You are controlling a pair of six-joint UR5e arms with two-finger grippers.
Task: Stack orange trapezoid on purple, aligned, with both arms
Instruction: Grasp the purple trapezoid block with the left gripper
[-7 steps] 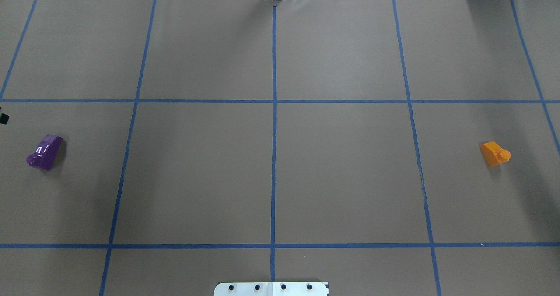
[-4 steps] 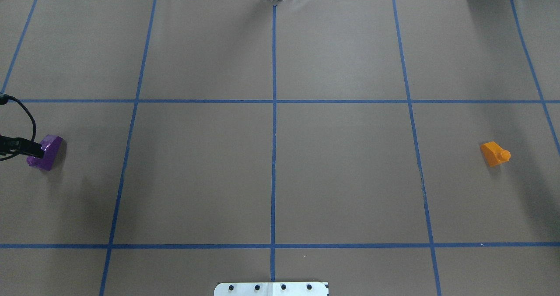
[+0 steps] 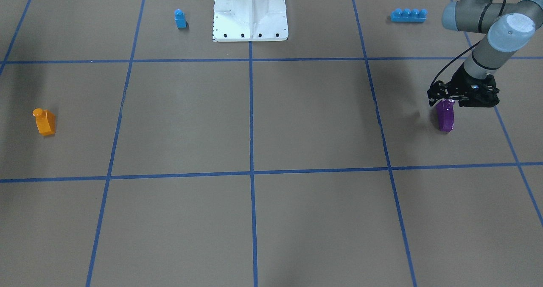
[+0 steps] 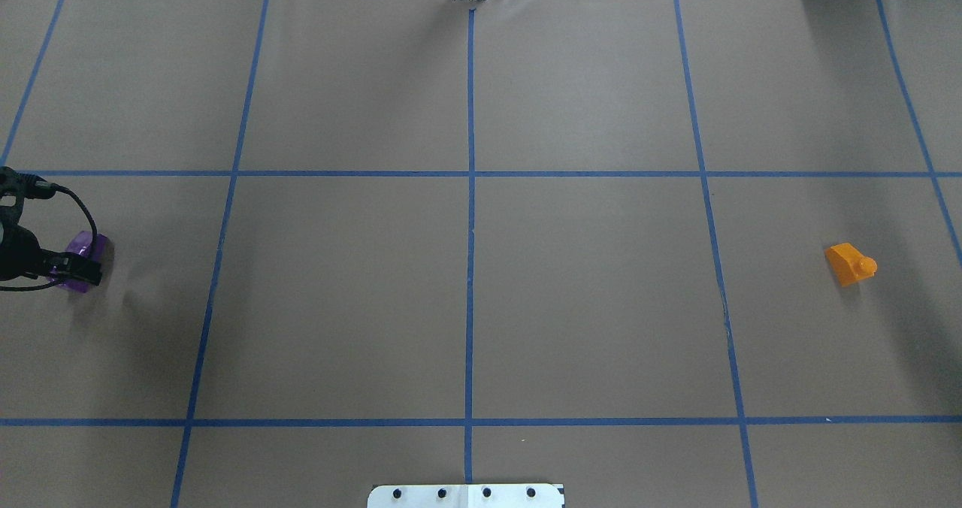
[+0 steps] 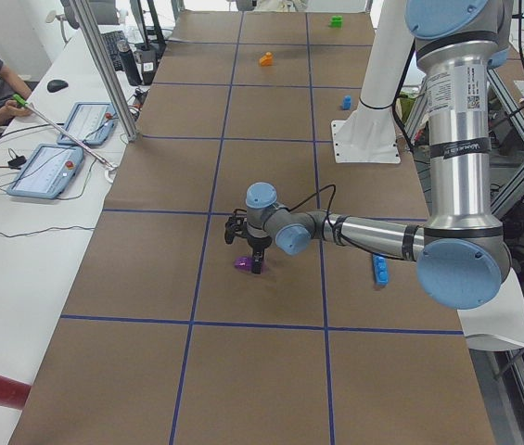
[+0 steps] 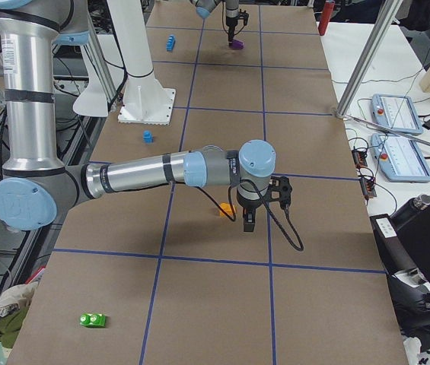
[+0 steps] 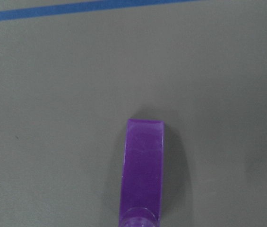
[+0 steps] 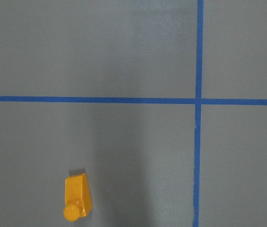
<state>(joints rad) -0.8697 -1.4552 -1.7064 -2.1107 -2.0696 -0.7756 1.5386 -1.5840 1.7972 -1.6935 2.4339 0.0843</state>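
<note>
Midway across the brown table [image 3: 297, 219], in the centre row of its blue-taped grid, the orange trapezoid [image 3: 44, 122] lies on its side far out on the robot's right. Its long axis runs roughly toward the robot, and the stud points that way and slightly outward. The right gripper [image 6: 249, 226] hangs above the table near it, pointing down; whether its fingers are spread or closed I cannot tell.

At the opposite end of the same row the purple [image 3: 445, 117] also lies on its side, well apart from the orange one. Its long axis again runs toward the robot, with the plain end facing away from the robot. The left gripper [image 3: 443, 99] hangs over the robot-side end, and its grip cannot be made out.

Farther back stand a small blue brick [image 3: 180, 18], a long blue brick [image 3: 408, 15] and the white base [image 3: 250, 11].
</note>
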